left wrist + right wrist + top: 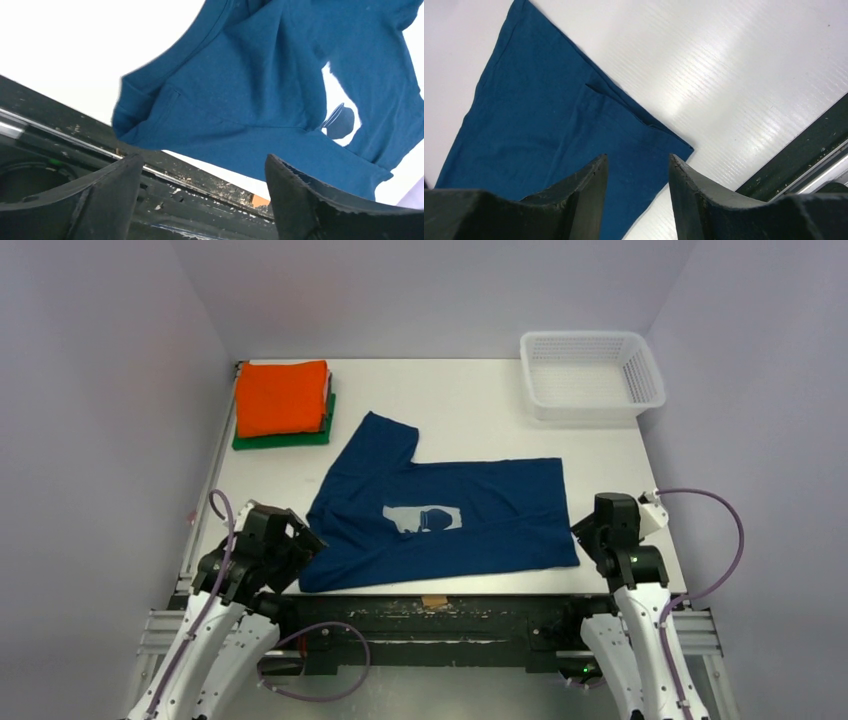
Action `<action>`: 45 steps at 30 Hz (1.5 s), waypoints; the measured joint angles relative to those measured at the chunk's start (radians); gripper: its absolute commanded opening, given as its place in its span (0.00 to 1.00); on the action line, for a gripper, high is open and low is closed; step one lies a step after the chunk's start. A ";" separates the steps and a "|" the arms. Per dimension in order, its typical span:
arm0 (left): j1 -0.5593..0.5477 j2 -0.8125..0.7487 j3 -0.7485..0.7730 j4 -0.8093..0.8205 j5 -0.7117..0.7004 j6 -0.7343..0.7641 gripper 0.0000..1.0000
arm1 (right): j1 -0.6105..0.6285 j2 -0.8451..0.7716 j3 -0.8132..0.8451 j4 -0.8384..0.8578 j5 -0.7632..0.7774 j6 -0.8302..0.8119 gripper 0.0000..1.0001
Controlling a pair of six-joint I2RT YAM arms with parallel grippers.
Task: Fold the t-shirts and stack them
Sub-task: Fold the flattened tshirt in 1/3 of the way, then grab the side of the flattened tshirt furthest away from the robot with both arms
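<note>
A navy blue t-shirt (440, 515) with a light square print (425, 517) lies partly folded on the white table, one sleeve pointing to the back left. A folded orange shirt (282, 396) lies on a folded green one (262, 441) at the back left. My left gripper (300, 545) is open and empty just off the shirt's near left corner (130, 125). My right gripper (580, 532) is open and empty above the shirt's near right corner (659, 145).
A white plastic mesh basket (590, 375) stands at the back right. The table's dark front rail (440, 610) runs along the near edge, with a small tan tag (434, 601) on it.
</note>
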 measured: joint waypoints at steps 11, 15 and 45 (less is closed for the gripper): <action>-0.003 0.207 0.174 0.087 -0.006 0.142 1.00 | 0.000 0.143 0.029 0.156 -0.007 -0.090 0.50; -0.020 0.538 0.352 0.197 0.003 0.240 1.00 | 0.000 0.234 0.030 0.262 -0.040 -0.142 0.50; 0.130 1.931 1.530 0.606 0.285 0.568 1.00 | 0.000 0.488 0.013 0.526 -0.160 -0.265 0.48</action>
